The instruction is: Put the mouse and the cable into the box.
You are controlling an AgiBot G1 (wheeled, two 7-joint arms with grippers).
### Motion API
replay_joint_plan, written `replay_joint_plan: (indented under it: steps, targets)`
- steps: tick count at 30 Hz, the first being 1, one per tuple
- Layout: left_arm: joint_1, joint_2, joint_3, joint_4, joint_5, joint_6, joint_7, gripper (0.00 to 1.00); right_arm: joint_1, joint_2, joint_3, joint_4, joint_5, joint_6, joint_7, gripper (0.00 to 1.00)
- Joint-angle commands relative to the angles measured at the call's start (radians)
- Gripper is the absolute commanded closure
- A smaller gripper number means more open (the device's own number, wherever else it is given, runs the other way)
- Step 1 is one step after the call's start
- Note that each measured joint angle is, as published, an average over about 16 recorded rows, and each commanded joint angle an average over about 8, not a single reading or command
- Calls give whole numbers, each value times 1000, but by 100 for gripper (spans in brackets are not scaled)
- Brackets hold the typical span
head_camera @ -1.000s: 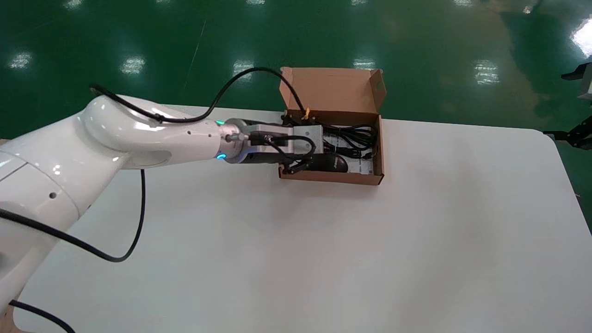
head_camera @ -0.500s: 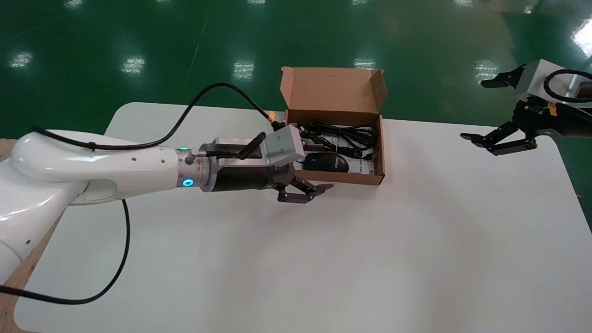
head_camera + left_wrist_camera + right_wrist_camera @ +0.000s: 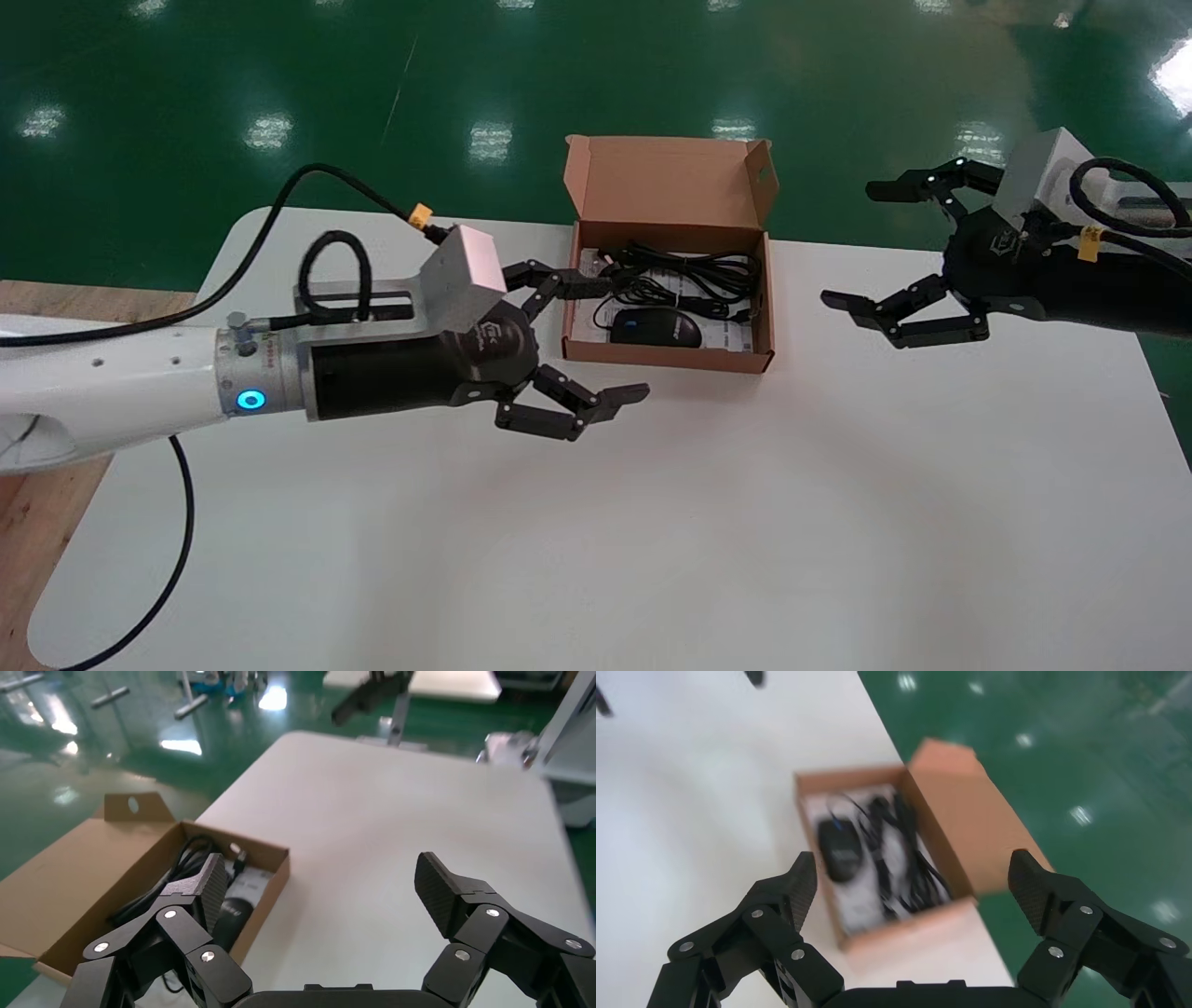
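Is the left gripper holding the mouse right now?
No, the mouse lies inside the box, and the left gripper hangs beside it with empty, open jaws.

White table (image 3: 745, 522), open cardboard box (image 3: 669, 359) resting near its far edge

Table (image 3: 745, 522): bears the box.
Box (image 3: 666, 358): at the table's far edge, near the middle; lid upright along its far side.
Sheet (image 3: 728, 337): on the box floor, under the contents.
Cable (image 3: 697, 272): in the box, far half.
Mouse (image 3: 655, 327): in the box, near half, left of centre, just before the cable.
Left gripper (image 3: 620, 337): above the table, just left of the box.
Right gripper (image 3: 847, 246): right of the box, apart from it, above the table's far right part.
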Motion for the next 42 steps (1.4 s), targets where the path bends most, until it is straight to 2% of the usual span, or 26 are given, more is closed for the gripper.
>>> replay_joint_plan:
  steps: [1, 27, 33, 42]
  targets:
    - [21, -25, -32, -27, -14, 26, -19, 0, -35, 9, 20, 44, 30, -11, 30, 0]
    - [280, -340, -434, -362, -197, 353, -252, 0, -479, 117, 273, 600, 415, -150, 410, 0]
    - [302, -366, -468, -389, -214, 381, -266, 0, -521, 127, 297, 651, 452, -163, 437, 0]
    - [294, -356, -454, -378, -208, 370, -262, 0, -504, 124, 288, 630, 438, -158, 427, 0]
